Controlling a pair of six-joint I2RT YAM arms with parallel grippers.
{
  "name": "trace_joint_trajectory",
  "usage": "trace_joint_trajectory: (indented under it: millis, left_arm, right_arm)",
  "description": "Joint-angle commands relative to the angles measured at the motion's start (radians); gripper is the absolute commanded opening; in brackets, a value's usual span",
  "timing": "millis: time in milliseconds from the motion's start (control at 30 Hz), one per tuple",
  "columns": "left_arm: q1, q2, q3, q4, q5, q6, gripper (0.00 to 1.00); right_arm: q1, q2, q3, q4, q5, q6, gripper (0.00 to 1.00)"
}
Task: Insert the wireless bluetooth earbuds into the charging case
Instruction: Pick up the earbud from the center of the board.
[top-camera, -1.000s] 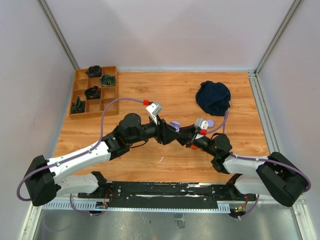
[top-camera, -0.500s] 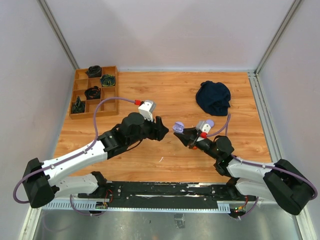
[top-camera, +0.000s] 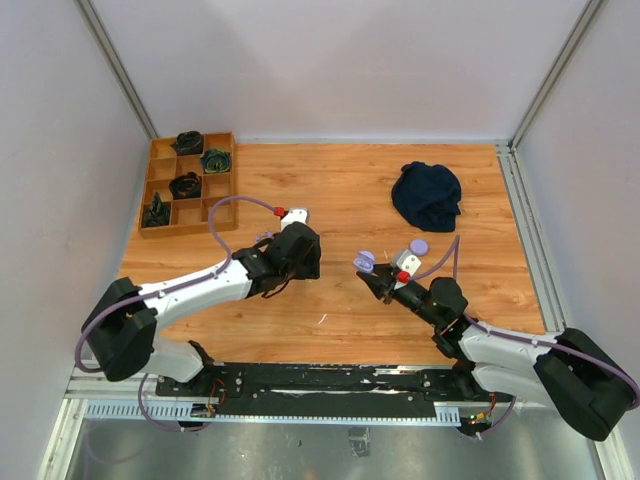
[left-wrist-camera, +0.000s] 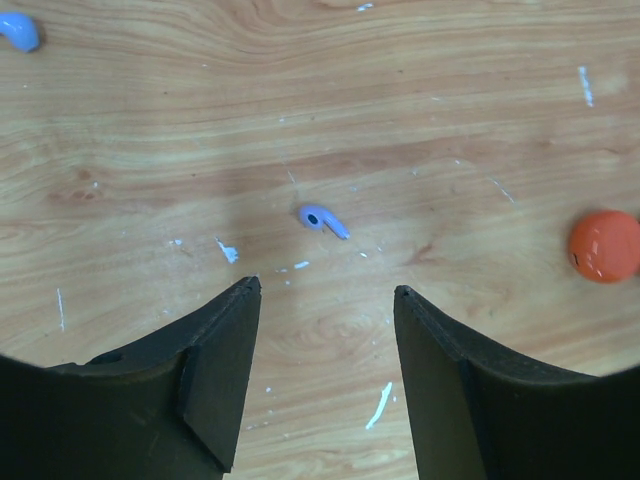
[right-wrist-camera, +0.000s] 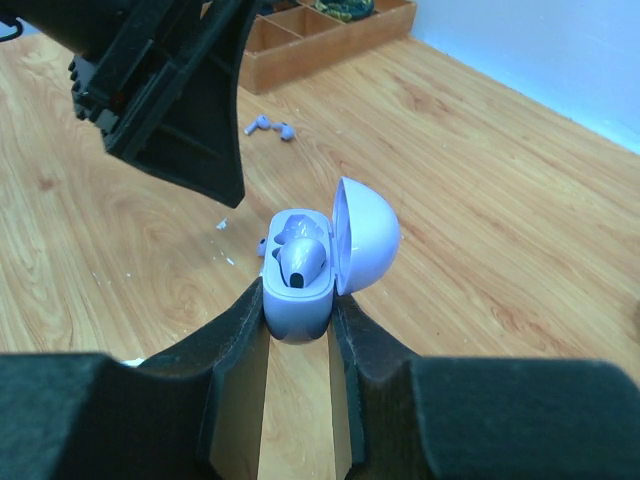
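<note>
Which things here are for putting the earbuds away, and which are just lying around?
For the job:
- lilac charging case, lid open, held by the right gripper
- lilac earbud on the table, just ahead of the open left gripper

Just lying about:
- dark blue cloth
- wooden tray

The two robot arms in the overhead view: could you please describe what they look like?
Both the left arm and right arm have white link shells with black joints and bases. A lilac cable loops along each, ending at a red connector. The gripper fingers are matt black wedges.
</note>
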Motion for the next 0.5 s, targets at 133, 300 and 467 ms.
trace_joint_trajectory:
  millis: [133, 300, 467]
  left_arm:
    - [0.019, 0.203, 0.126, -0.051, -0.026, -0.074, 0.61]
    - [0.019, 0.317, 0.189, -0.103, -0.060, -0.076, 0.61]
    - [0.018, 0.395, 0.221, -0.111, -0.081, -0.064, 0.61]
  right_arm:
    - [0.004, -0.002, -0.041, 0.045, 0.052, -0.031, 0.05]
    - [0.003, 0.019, -0.059, 0.099, 0.061, -0.028, 0.05]
    - [0.003, -0.006, -0.059, 0.076, 0.067, -0.032, 0.05]
